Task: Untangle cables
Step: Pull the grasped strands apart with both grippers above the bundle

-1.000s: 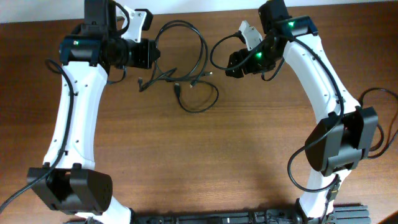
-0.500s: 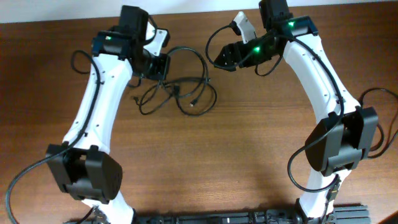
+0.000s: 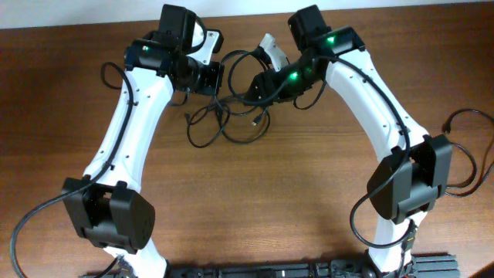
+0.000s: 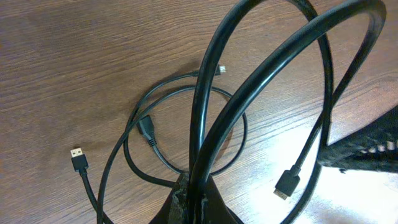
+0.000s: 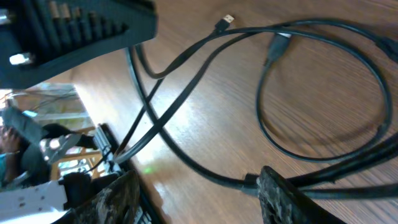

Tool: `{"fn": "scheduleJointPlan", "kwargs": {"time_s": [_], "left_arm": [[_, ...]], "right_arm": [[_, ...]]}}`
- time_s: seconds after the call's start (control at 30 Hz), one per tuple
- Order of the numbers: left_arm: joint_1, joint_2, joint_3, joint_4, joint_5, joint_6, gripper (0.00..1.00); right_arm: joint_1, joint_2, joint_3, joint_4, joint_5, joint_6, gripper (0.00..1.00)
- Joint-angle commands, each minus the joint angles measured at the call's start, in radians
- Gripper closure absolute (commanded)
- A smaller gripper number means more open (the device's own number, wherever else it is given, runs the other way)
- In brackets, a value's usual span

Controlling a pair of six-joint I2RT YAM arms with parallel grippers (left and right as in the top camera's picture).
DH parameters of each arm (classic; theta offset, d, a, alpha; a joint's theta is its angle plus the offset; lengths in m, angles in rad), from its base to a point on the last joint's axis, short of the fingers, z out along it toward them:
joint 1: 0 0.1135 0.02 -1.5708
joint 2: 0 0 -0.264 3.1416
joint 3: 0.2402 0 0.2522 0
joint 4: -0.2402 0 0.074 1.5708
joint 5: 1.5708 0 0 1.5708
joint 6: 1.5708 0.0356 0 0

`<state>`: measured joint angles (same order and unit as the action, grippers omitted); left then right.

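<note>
Crowding the cables: left arm reaching in from one side and right arm from the other, wrists meeting over the far middle of the tabletop and covering the top of the tangle from overhead.
In the way: black housing of the left arm filling the upper left of the right wrist view; dark ribbed part cutting into the right edge of the left wrist view.
Cables, position: thin black cords looped and crossed in one tangle, lying on the wood just below both wrists, some strands lifted off it.
Left tool: closed on the cables, two strands pinched at the pads and arching upward.
Right tool: jaws standing apart, one cord running past the fingers; touching or not, cannot tell.
Other wiring: thicker black wire curling beside the right arm's base, well apart from the tangle.
Surface: brown wood grain with a slight sheen.
Room: pale strip along the far edge; black rail at the near edge; blurred clutter beyond the tabletop in the right wrist view.
Count: arms, two; plug ends in the left wrist view, four: flat silver-tipped plug, dark plug, small pale tip, plug inside the loops; cords too entwined to number.
</note>
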<state>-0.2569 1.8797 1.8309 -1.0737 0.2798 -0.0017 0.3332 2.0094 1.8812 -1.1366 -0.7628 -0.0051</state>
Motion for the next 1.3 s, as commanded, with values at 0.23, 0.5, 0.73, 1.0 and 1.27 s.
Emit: {"fn": "scheduleJointPlan", "kwargs": {"time_s": [0.23, 0.5, 0.73, 1.0, 1.27], "left_arm": [[0.002, 0.006, 0.003, -0.012, 0.041, -0.013, 1.0], [0.002, 0.006, 0.003, -0.024, 0.147, -0.013, 1.0], [0.004, 0.006, 0.003, -0.024, 0.345, -0.013, 1.0], [0.004, 0.006, 0.003, -0.056, 0.139, -0.011, 0.11], [0.004, 0.006, 0.002, -0.079, 0.028, -0.005, 0.1]], "right_arm": [[0.008, 0.057, 0.002, -0.013, 0.128, 0.228, 0.46], [0.008, 0.059, 0.002, 0.175, 0.128, 0.332, 0.46], [0.008, 0.059, -0.019, 0.174, 0.129, 0.388, 0.96], [0.008, 0.059, -0.037, -0.089, 0.591, 0.38, 0.96], [0.006, 0.059, -0.037, -0.151, 0.576, 0.219, 0.96]]}}
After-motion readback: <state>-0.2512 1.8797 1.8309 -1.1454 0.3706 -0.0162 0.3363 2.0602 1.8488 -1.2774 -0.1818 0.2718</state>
